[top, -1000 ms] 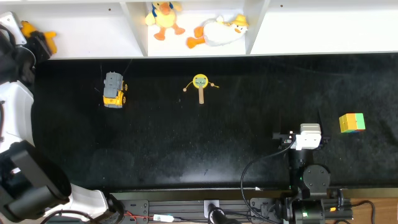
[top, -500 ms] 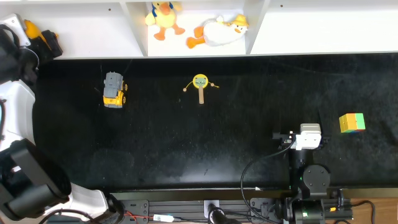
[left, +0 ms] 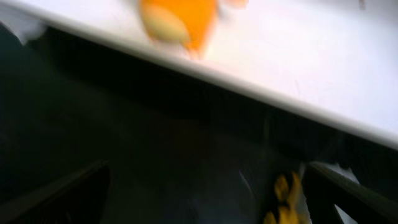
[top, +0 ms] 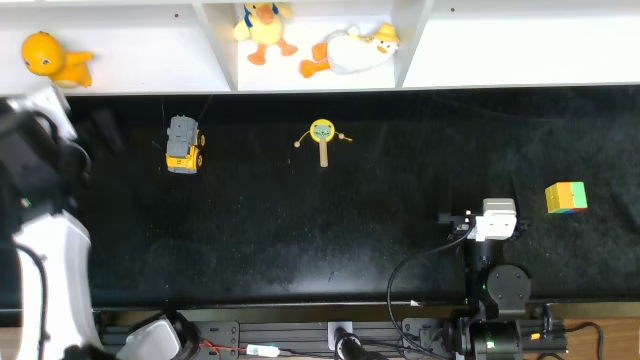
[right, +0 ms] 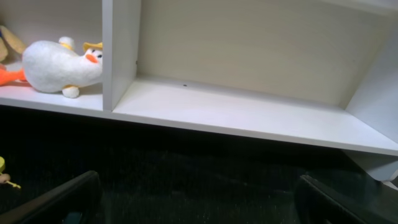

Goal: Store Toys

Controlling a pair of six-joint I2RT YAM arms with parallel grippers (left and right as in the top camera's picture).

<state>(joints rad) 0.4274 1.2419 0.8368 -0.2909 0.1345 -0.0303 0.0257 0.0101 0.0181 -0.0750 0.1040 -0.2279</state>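
From where I stand, the orange duck toy (top: 45, 57) sits in the left compartment of the white shelf (top: 150, 50), apart from both arms. The left arm (top: 40, 170) stands over the left end of the black mat (top: 300, 230), just in front of that compartment. The left gripper (left: 206, 167) has its fingers spread wide with nothing between them; its own camera looks across the dark mat to the shelf edge, where the orange toy shows as a blur. A yellow shape near one finger is too smeared to name. In the middle compartment a yellow plush duck (top: 263, 28) and a white plush goose (top: 350, 48) lie side by side. Out on the mat are a grey-and-yellow toy truck (top: 182, 144), a small rattle drum (top: 322, 138) on a wooden handle, and, well off to the right, a colour cube (top: 565, 197). The drum's face carries some picture (too small for me to make out), and I can read no lettering on the truck or cube. The right arm is folded low near its base, the cube near it. The right gripper (right: 196, 182) is likewise spread and holds nothing, and it faces the shelf's right compartment, with the goose beyond the divider.
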